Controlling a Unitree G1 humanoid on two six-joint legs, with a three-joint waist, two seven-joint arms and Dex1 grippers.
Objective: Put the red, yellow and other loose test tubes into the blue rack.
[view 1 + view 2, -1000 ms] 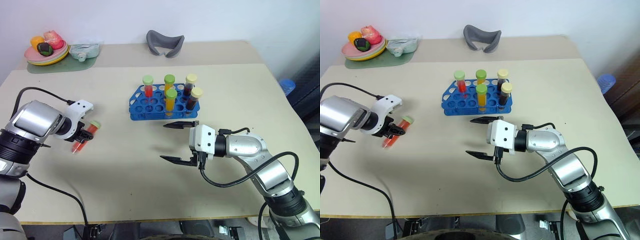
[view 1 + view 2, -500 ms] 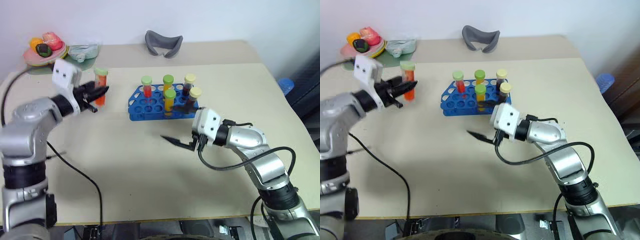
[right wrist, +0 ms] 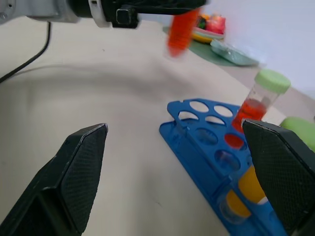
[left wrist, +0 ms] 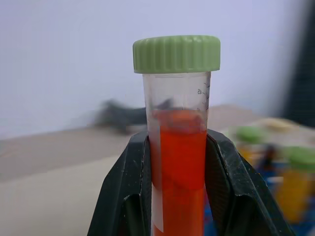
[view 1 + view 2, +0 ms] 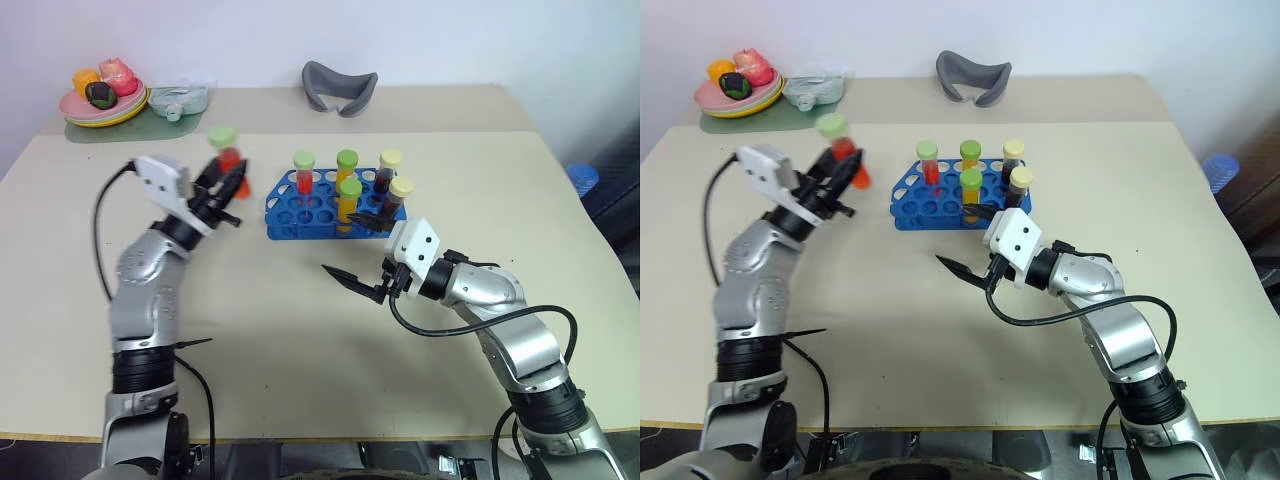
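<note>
- My left tool (image 5: 228,180) is pinching a test tube (image 5: 227,155) around its body, holding it roughly upright above the counter (image 5: 300,330), cap on top.
- The blue rack (image 5: 322,208) stands on the counter to the right of that tube, near it but clearly apart. I judge the coming move turns on this: the tube must travel right and then go down into a hole, long axis kept vertical.
- Most of the rack's left-hand holes look free. Five capped tubes already stand in its left, middle and right parts: one red with a green cap, two orange-yellow with green caps, two dark with pale yellow caps.
- My left arm is the one carrying the tube, so it alone places it.
- My right tool (image 5: 357,250) is spread wide and holds nothing. It hovers at the near side of the rack, toward its right end, one finger close to the rack's front edge; I cannot tell if it touches.
- The held tube is clear plastic with a ribbed, pale green screw cap and bright orange-red liquid filling it to just above my fingers (image 4: 129,187).
</note>
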